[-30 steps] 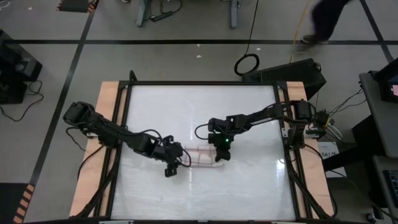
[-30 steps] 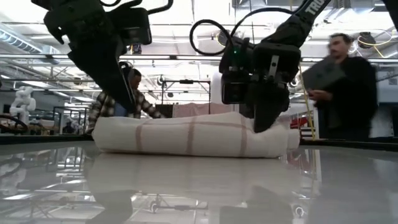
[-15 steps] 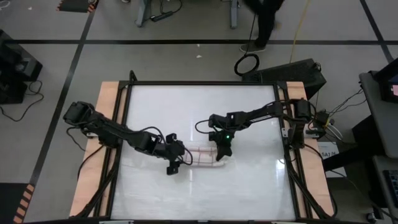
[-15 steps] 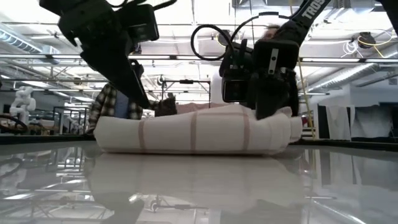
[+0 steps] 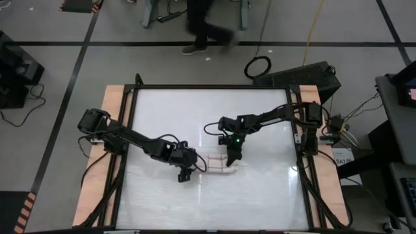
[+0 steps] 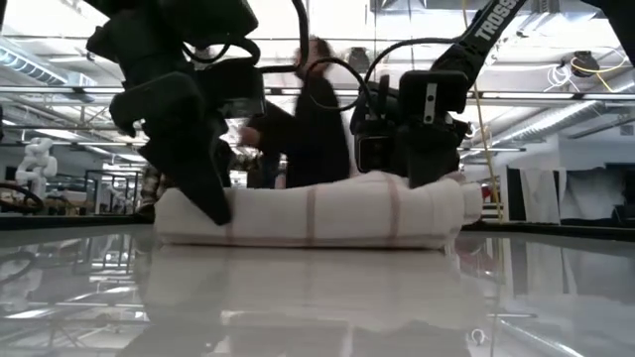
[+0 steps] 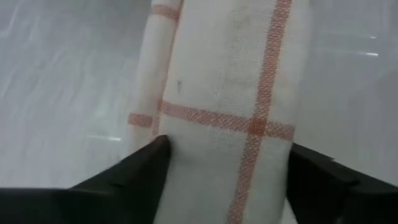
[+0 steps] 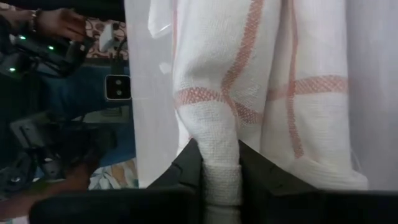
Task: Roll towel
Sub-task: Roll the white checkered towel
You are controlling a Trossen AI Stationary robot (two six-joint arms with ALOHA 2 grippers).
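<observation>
Both my grippers work the towel (image 5: 218,164), rolled mid-table: right gripper (image 8: 221,180) pinches a fold to anchor one end, left gripper (image 7: 224,177) straddles the other end, fingers wide.

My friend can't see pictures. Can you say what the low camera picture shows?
A rolled white towel with thin red lines lies on a shiny table. The left end effector straddles one end, and the right end effector pinches a fold at the other.

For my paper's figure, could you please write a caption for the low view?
Rolled towel on the table, left gripper straddling one end, right gripper pinching a fold at the other.
</observation>
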